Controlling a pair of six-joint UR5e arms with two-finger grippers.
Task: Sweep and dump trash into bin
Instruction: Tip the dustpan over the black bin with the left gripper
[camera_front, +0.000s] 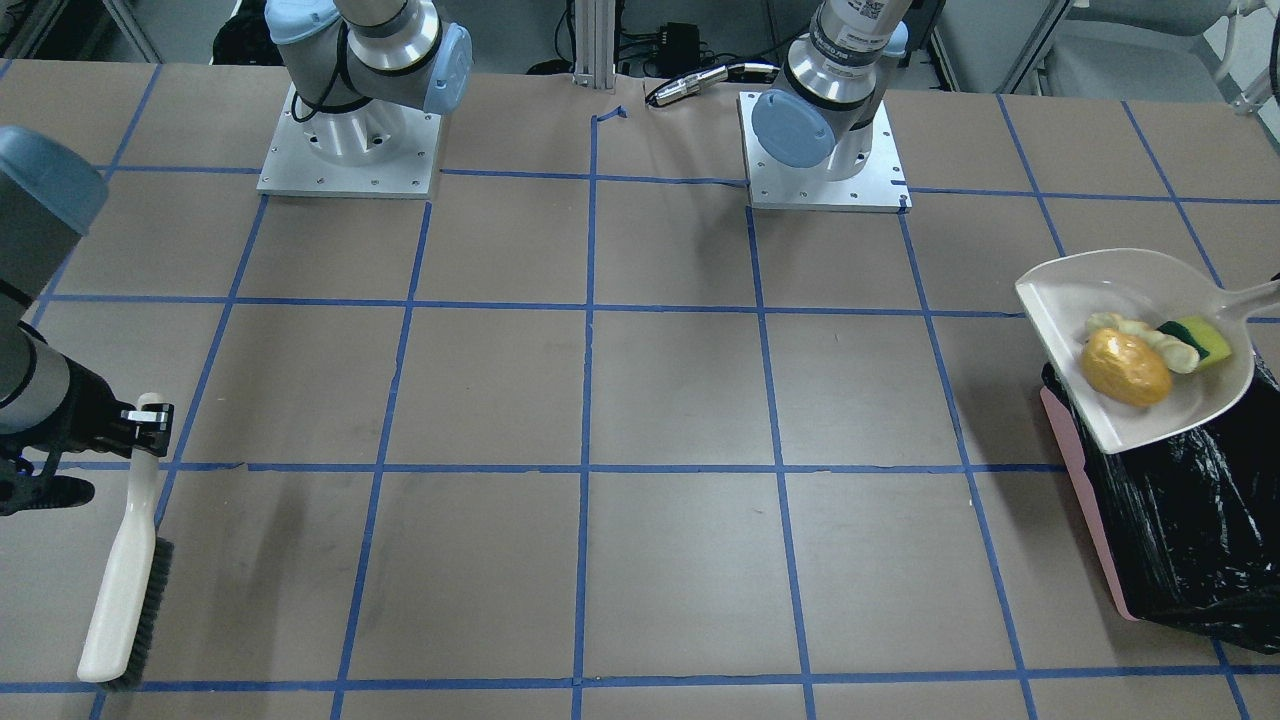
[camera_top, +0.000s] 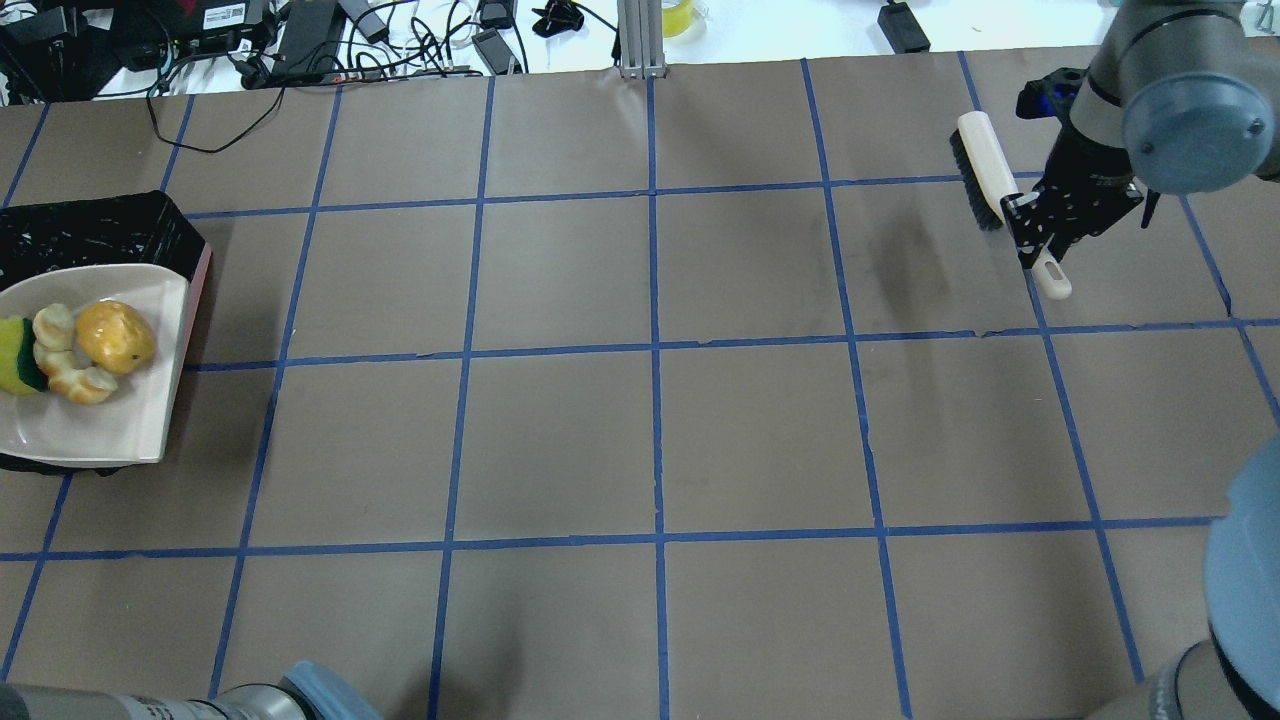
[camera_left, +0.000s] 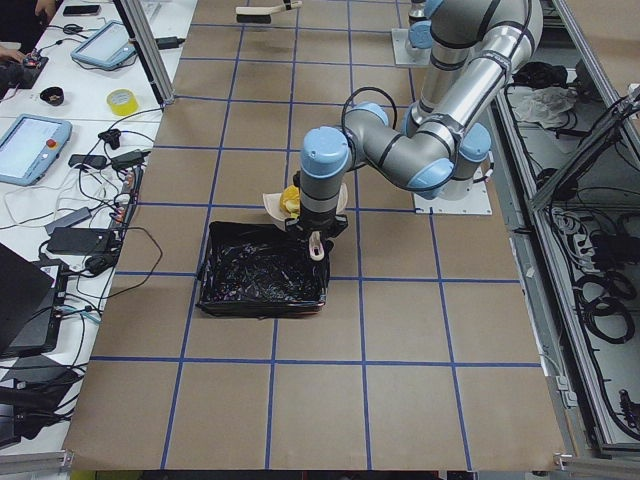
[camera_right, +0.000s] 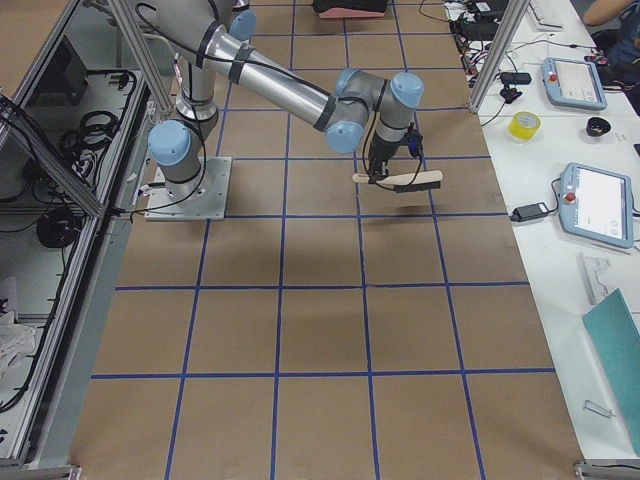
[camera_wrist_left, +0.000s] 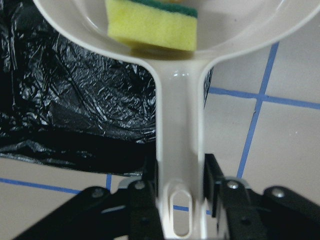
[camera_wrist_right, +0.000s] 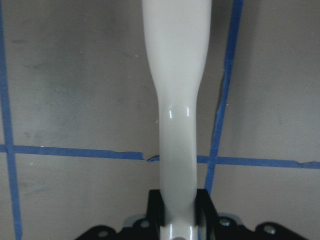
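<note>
My left gripper (camera_wrist_left: 180, 187) is shut on the handle of the beige dustpan (camera_front: 1160, 420). It holds the pan above the bin (camera_front: 1190, 520), a pink box lined with a black bag, at the table's left end. In the pan lie the orange-yellow lump (camera_front: 1126, 367), the cream crescent piece (camera_front: 1150, 340) and the yellow sponge with a green face (camera_front: 1200, 340). The overhead view shows the pan (camera_top: 110, 420) over the bin (camera_top: 100, 230). My right gripper (camera_front: 150, 415) is shut on the handle of a cream brush (camera_front: 125, 590), held above the table at the far right.
The brown table carries a blue tape grid (camera_front: 590, 465). The two arm bases (camera_front: 350, 140) (camera_front: 825, 150) stand at the robot's edge. Cables and chargers (camera_top: 300, 40) lie beyond the far edge. The left arm's wrist (camera_left: 440, 150) hangs over the table near the bin.
</note>
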